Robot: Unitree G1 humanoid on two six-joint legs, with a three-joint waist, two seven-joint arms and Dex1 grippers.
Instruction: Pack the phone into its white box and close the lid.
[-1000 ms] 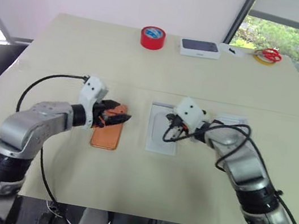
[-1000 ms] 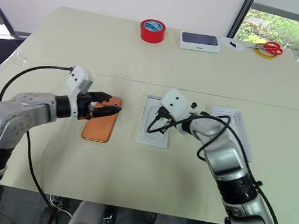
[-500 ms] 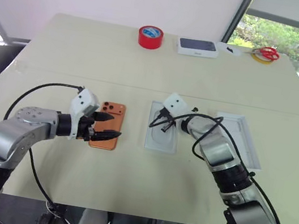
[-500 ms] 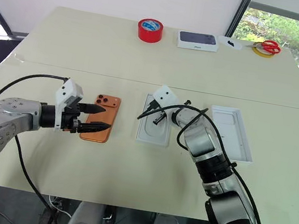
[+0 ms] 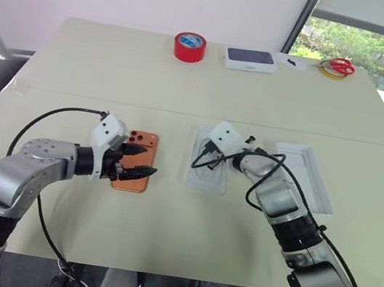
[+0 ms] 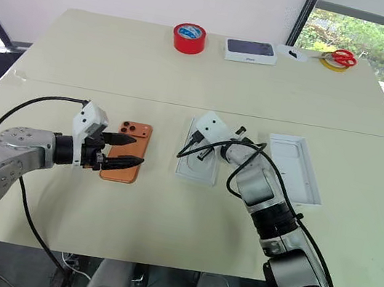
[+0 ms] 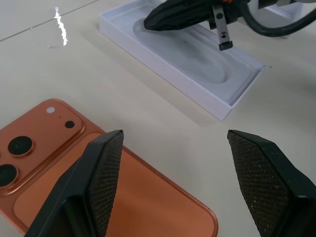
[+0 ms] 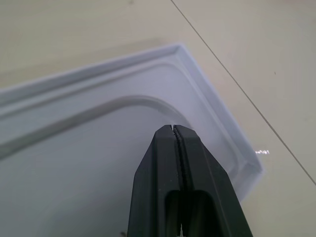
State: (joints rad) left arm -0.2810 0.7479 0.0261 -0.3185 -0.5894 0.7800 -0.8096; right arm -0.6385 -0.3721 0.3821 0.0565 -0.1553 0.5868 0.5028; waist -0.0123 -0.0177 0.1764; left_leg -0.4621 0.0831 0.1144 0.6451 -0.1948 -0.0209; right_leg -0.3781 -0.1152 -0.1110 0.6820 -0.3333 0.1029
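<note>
Fingers of the left gripper (image 6: 126, 149) are spread wide over the slim orange smartphone (image 6: 124, 161), which lies flat on the beige worktop (image 6: 188, 77), camera lenses up, nothing gripped. Fingers of the right gripper (image 8: 174, 134) are pressed shut, empty, tips low over the oval hollow of the shallow white rectangular tray (image 6: 197, 163) just right of the phone. Shallow white ridged lid (image 6: 293, 168) lies open-side up, right of the tray.

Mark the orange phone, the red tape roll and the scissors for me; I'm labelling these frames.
orange phone (image 5: 134, 171): left eye view, middle of its back.
red tape roll (image 5: 189, 46): left eye view, its outer side wall.
scissors (image 6: 335, 56): right eye view, red handles.
</note>
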